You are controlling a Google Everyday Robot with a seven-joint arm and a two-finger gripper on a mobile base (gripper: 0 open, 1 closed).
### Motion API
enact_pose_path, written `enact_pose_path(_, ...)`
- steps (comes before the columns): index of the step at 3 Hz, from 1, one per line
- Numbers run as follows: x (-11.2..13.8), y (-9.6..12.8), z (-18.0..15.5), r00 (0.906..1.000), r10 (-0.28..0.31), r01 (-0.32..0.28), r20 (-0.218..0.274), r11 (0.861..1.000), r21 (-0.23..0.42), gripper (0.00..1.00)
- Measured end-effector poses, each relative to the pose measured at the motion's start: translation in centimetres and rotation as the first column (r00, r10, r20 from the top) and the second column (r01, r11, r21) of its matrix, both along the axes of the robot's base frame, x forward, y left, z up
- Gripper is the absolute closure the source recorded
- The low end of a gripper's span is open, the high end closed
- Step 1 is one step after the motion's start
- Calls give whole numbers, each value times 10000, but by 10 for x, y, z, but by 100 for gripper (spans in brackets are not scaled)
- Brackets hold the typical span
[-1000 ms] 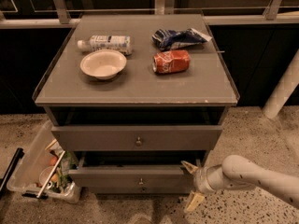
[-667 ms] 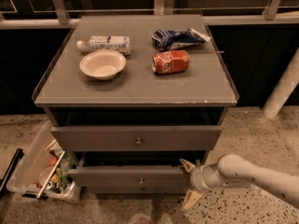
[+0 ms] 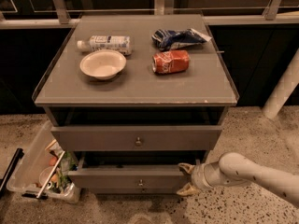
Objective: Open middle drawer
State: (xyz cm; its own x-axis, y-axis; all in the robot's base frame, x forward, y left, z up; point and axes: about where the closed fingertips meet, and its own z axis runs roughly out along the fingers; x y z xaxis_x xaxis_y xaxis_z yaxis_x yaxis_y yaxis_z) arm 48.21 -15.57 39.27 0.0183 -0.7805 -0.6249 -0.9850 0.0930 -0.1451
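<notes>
The middle drawer [image 3: 133, 178] is the lower of the two grey fronts in view, with a tiny round knob [image 3: 140, 183] at its centre. It stands slightly out, with a dark gap above it. My gripper [image 3: 186, 178] is at the right end of this front, reaching in from the right on a white arm [image 3: 252, 171]. It is open, with one yellowish finger [image 3: 185, 167] at the front's top edge and the other by its bottom edge. The drawer above it [image 3: 135, 136] has its own knob [image 3: 138, 141].
On the cabinet top [image 3: 135, 85] lie a white bowl [image 3: 103, 64], a plastic bottle [image 3: 105, 43], a red can [image 3: 171, 61] and a blue chip bag [image 3: 180, 37]. A clear bin of items [image 3: 39, 171] stands on the floor at the left. A white post [image 3: 282, 90] stands at the right.
My gripper has shifted a little left, closer against the right end of the middle drawer front. The drawer itself has not visibly moved.
</notes>
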Motion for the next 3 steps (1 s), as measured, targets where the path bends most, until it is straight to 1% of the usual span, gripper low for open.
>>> enact_pose_path(2,0,0,12,10000,1,-1,0,10000,1,89)
enact_pose_path(3,-1,0,12,10000,1,-1,0,10000,1,100)
